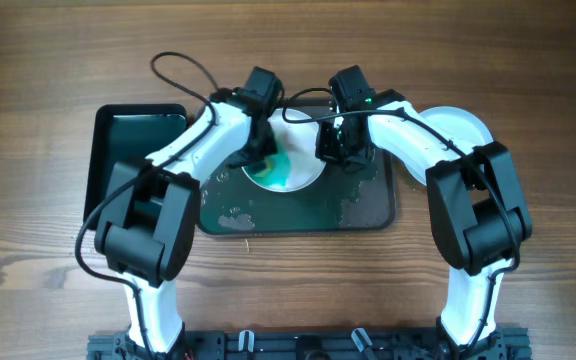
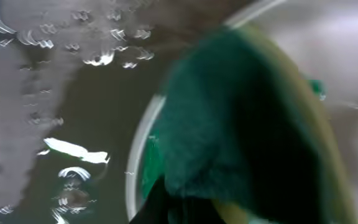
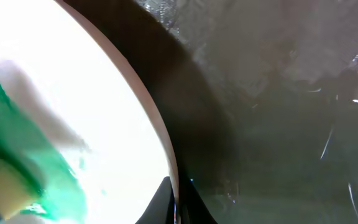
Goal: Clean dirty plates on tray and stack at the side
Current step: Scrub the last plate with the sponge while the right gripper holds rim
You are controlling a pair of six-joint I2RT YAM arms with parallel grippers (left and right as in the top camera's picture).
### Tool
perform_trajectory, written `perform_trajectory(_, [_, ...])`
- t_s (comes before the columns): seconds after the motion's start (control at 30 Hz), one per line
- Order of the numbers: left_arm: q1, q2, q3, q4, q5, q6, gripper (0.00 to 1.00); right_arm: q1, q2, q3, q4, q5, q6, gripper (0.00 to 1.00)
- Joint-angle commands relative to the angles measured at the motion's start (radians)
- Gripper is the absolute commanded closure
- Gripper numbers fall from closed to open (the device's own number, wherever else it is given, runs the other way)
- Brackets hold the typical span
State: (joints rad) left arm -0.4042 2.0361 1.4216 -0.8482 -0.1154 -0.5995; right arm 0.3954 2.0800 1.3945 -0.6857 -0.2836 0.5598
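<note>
Plate [image 1: 303, 176] sits on the wet dark tray [image 1: 368, 208] mid-worktop [image 1: 538, 60], green-smeared and not yet clean. A second plate [image 1: 460, 124] is already off to the right, so the task looks roughly halfway. The left gripper [image 1: 261, 150] and right gripper [image 1: 340, 146] both work this plate.

Left wrist: a green sponge [image 2: 229, 112] with a yellow backing fills the view, pressed on the plate. Left jaws look clamped on it.

Right wrist: jaws pinch the plate's rim. Plate is glossy white with green streaks [image 3: 55, 180]. Finishing and stacking remain.

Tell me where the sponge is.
In the overhead view the sponge is on the white plate in the middle tray, under the left gripper.
</note>
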Motion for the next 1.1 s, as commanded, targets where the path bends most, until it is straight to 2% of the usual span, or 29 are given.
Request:
perform_trajectory(0.0, [0.036,0.008,-0.016,-0.035,-0.110,-0.054,0.96,-0.003,0.024,-0.037,-0.008,0.046,-0.007,0.96])
perform_trajectory(0.07, [0.035,0.008,-0.016,-0.012,0.053,0.029,0.96,-0.003,0.024,-0.043,-0.007,0.005,-0.008,0.96])
perform_trajectory(0.13, [0.035,0.008,-0.016,0.047,0.344,0.211,0.96,-0.003,0.024,-0.058,0.000,-0.028,-0.011,0.96])
perform_trajectory(0.2, [0.035,0.008,-0.016,0.093,0.570,0.338,0.96,-0.004,0.024,-0.068,0.005,-0.042,-0.018,0.96])
perform_trajectory(0.27, [0.035,0.008,-0.016,0.133,0.638,0.368,0.96,-0.007,0.024,-0.068,0.008,-0.058,-0.035,0.96])
perform_trajectory(0.33, [0.039,0.008,-0.016,0.177,0.539,0.311,0.96,-0.006,0.024,-0.068,0.008,-0.062,-0.036,0.96])
perform_trajectory(0.47, [0.043,0.008,-0.016,0.151,0.052,0.050,0.96,-0.006,0.024,-0.068,0.008,-0.061,-0.036,0.96])
perform_trajectory(0.53, [0.043,0.008,-0.016,0.089,-0.099,-0.012,0.96,-0.006,0.024,-0.068,0.007,-0.058,-0.037,0.96])
perform_trajectory(0.6, [0.042,0.008,-0.016,0.040,-0.090,-0.015,0.96,-0.006,0.024,-0.068,0.009,-0.058,-0.036,0.96])
perform_trajectory(0.63, [0.040,0.008,-0.016,0.021,-0.039,-0.011,0.96,-0.006,0.024,-0.068,0.011,-0.058,-0.035,0.96])
perform_trajectory(0.77, [0.024,0.008,-0.016,0.052,0.446,0.249,0.96,-0.006,0.024,-0.068,0.011,-0.059,-0.035,0.96])
perform_trajectory(0.8, [0.018,0.008,-0.016,0.071,0.533,0.306,0.96,-0.006,0.024,-0.068,0.010,-0.061,-0.035,0.96])
perform_trajectory(0.83, [0.013,0.008,-0.016,0.082,0.542,0.312,0.96,-0.006,0.024,-0.068,0.006,-0.067,-0.036,0.96])
perform_trajectory(0.9, [0.000,0.008,-0.016,0.097,0.446,0.308,0.96,-0.006,0.024,-0.068,-0.011,-0.077,-0.036,0.96])
perform_trajectory(1.07, [-0.029,0.008,-0.016,0.077,-0.093,0.172,0.96,-0.006,0.024,-0.068,-0.031,-0.077,-0.036,0.96])
